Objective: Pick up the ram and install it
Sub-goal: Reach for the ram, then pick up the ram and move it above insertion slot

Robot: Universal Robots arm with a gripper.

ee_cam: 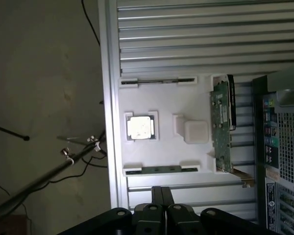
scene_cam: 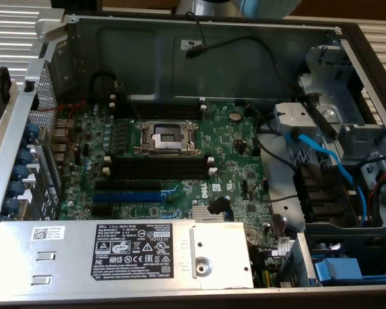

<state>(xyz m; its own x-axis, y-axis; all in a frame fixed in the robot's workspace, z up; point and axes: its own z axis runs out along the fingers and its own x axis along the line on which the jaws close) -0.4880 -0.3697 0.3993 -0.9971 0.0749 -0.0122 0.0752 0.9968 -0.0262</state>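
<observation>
You are looking down at the ram [ee_cam: 161, 170], which is lying in a white tray [ee_cam: 186, 98] outside the computer case [scene_cam: 180, 38]. Read the tray as a dial, with the edge nearest the gripper [ee_cam: 161, 190] as six o'clock. The stick is sitting at six, cradled between two white end holders, near the fingertips and apart from them. The fingers [ee_cam: 156, 198] are pressing together with nothing between them.

Expect the stick to be handling as a light, stiff, thin board. It is probably brittle if twisted, and smooth enough to slip in a loose pinch. I would judge the two long edges near the middle to be the safest hold, with the pads staying off the chips and off the contact edge.

It is showing as a long, narrow, dark green strip with a few darker patches along it, probably chips. The stick is small in my view, so I cannot make out a label. A similar thin dark line is lying at twelve o'clock on the tray and may be a second stick seen edge-on.

Inside the case, the black memory slots [scene_cam: 159, 168] are sitting at six o'clock from the CPU socket [scene_cam: 166, 136]. They are looking empty, with white clips at their ends.
</observation>
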